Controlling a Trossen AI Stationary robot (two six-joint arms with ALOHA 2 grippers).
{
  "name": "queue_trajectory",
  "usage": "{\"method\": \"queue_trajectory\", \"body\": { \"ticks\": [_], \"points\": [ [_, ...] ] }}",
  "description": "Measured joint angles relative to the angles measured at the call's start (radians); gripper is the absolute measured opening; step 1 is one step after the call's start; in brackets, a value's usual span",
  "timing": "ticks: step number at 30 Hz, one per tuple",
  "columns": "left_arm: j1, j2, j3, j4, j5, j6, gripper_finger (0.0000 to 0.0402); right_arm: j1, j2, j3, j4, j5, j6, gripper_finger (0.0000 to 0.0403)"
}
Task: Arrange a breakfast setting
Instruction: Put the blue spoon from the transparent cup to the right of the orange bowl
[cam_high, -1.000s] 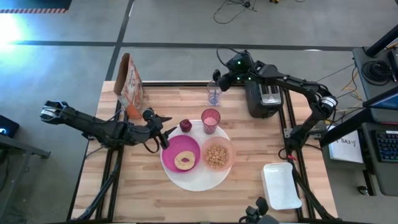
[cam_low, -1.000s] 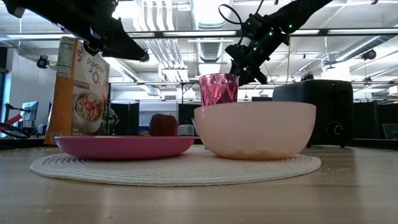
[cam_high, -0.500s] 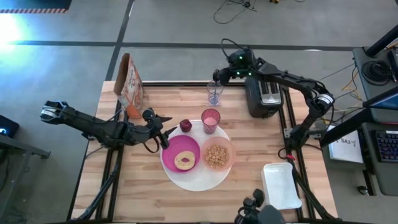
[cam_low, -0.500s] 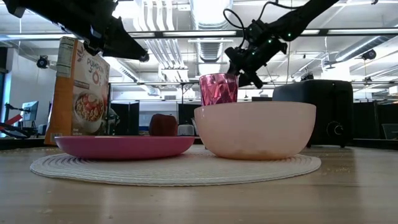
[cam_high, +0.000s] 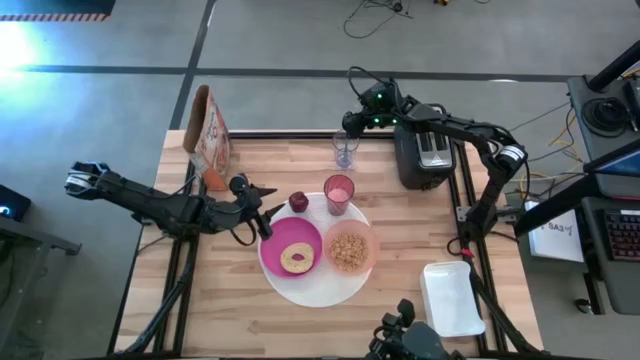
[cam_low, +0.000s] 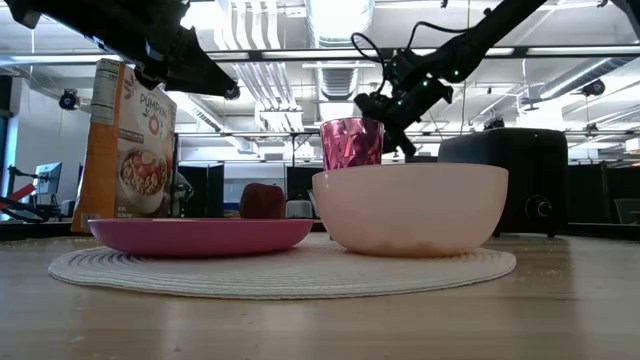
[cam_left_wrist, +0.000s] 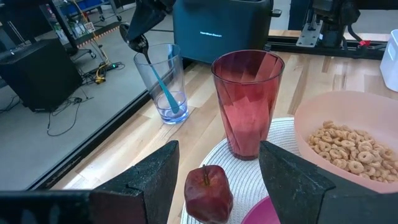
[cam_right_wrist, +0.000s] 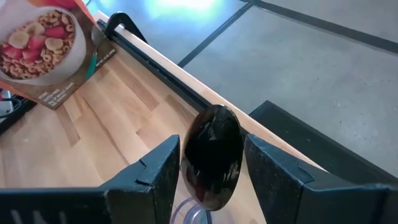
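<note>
The right claw (cam_high: 350, 127) hangs over the clear glass (cam_high: 345, 150) at the back of the worktop (cam_high: 230, 300), pinching the bowl end of the teal-handled spoon (cam_left_wrist: 163, 87); the teal handle slants down inside the glass to its bottom. In the right wrist view the dark spoon bowl (cam_right_wrist: 213, 155) sits squeezed between the two fingers. A black toaster (cam_high: 425, 155) stands just beside the glass, toward the right arm's side.

The left claw (cam_high: 268, 212) hovers high near the left rim of the place setting, its fingers spread and holding nothing. The dark-red fruit (cam_high: 298, 202) sits just ahead of it, on the edge of the large white round placemat (cam_high: 320, 290).

On that white placemat, the smaller magenta plate (cam_high: 275, 255) carries the bagel (cam_high: 296, 258), and the translucent peach bowl (cam_high: 352, 250) beside it holds cereal rings. The pink tumbler (cam_high: 339, 193) stands upright behind the bowl, near the fruit, between the magenta plate and the glass.

A cereal box (cam_high: 208, 135) stands upright at the back left corner of the worktop. A white rectangular tray (cam_high: 452, 298) lies off the front right corner. From the low view, the magenta plate and the bowl sit side by side, with the tumbler rising behind them
</note>
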Motion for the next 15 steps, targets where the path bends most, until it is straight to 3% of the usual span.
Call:
{"method": "queue_trajectory", "body": {
  "ticks": [6, 15],
  "points": [
    [0.000, 0.000, 0.000, 0.000, 0.000, 0.000, 0.0204, 0.000, 0.006, 0.000, 0.001, -0.001, -0.002, 0.0138],
    [0.000, 0.000, 0.000, 0.000, 0.000, 0.000, 0.0204, 0.000, 0.000, 0.000, 0.001, -0.004, 0.013, 0.0056]
  ]
}}
